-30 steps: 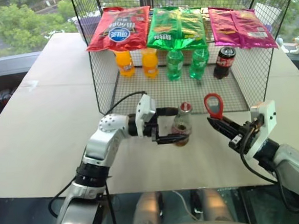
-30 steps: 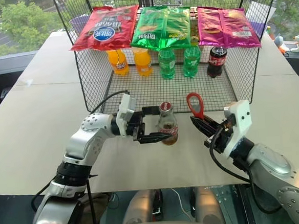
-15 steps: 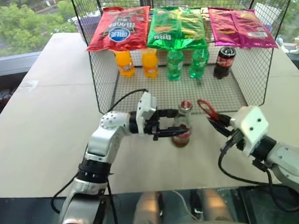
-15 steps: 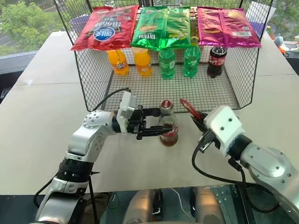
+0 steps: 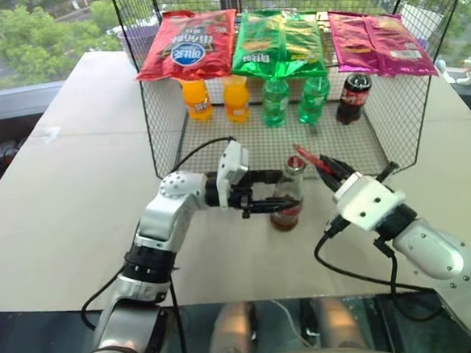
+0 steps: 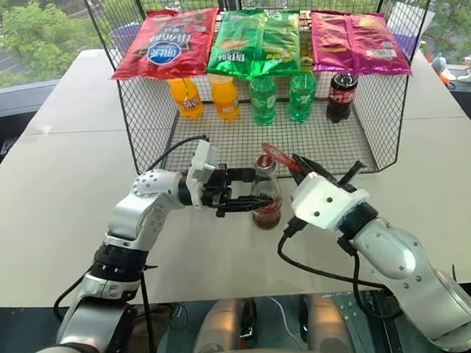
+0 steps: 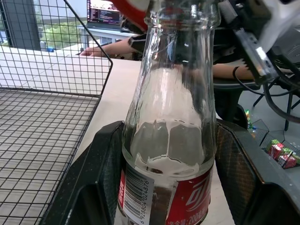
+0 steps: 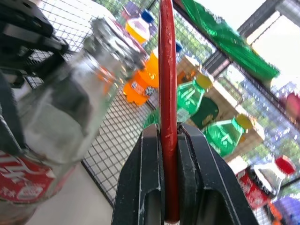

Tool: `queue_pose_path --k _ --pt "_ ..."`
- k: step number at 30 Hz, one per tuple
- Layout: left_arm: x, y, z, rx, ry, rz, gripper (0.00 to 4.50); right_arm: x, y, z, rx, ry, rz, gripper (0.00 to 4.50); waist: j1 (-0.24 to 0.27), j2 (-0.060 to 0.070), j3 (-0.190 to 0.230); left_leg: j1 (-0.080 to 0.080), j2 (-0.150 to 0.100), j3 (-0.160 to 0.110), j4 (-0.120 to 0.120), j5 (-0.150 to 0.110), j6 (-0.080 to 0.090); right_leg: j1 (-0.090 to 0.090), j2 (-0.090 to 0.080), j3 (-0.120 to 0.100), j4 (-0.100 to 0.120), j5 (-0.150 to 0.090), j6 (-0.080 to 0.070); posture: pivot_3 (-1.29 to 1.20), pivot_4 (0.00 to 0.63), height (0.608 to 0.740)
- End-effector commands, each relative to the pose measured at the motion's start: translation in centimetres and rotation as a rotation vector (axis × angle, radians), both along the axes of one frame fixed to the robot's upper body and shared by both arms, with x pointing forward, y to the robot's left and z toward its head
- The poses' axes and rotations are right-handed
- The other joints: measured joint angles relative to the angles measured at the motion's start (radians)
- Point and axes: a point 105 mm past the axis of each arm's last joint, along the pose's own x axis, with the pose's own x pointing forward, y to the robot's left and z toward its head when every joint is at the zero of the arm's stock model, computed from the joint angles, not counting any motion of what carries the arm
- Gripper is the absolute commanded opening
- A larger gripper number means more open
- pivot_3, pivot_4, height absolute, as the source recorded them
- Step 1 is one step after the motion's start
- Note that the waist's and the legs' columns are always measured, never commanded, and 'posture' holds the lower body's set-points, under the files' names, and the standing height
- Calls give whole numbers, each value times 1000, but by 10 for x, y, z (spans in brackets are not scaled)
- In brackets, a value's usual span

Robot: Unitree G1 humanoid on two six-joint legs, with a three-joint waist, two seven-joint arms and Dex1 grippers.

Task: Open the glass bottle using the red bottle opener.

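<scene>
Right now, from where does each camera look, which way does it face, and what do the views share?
Left and right eye views: on the head, facing forward and down over both arms to the table and wire rack; the left gripper clamps the glass bottle, the right gripper clamps the red bottle opener.
Left wrist view: along its own black fingers, flanking the bottle's body.
Right wrist view: along its jaws, shut on the opener's edge, toward the rack's drinks.
Shared: every view shows the bottle and the opener.

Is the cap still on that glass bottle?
Yes, still capped. The glass bottle stands upright in the left gripper, metal cap on its neck; the opener hovers beside it.
</scene>
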Motion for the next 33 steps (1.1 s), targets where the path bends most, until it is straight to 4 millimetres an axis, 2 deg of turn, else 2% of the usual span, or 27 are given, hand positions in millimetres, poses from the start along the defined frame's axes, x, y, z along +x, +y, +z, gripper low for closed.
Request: queue_pose_path --k 1,7,18,26,33 --pt "-1 -5 16 -24 -45 -30 2252 -5 6 8 -54 -59 55 0 0 0 0 0 0 0 0 0 0 0 0 0 0 0 0 0 150 728" --pt "2 -6 21 -30 -39 -25 2252 -8 12 4 -124 -76 99 0 0 0 0 0 0 0 0 0 0 0 0 0 0 0 0 0 150 728" --pt "3 -11 26 -42 -38 -31 2252 -12 11 -20 -252 -81 90 0 0 0 0 0 -1 0 0 0 0 0 0 0 1 0 0 0 150 728" --pt "4 -14 28 -42 -66 -49 2252 -7 9 -29 -259 -75 61 0 0 0 0 1 -1 0 1 0 0 0 0 0 1 0 0 0 150 728" --pt "3 -16 27 -51 -72 -51 2252 -10 11 -49 -238 -39 79 0 1 0 -1 1 -1 0 1 0 0 1 0 0 1 0 0 0 150 728"
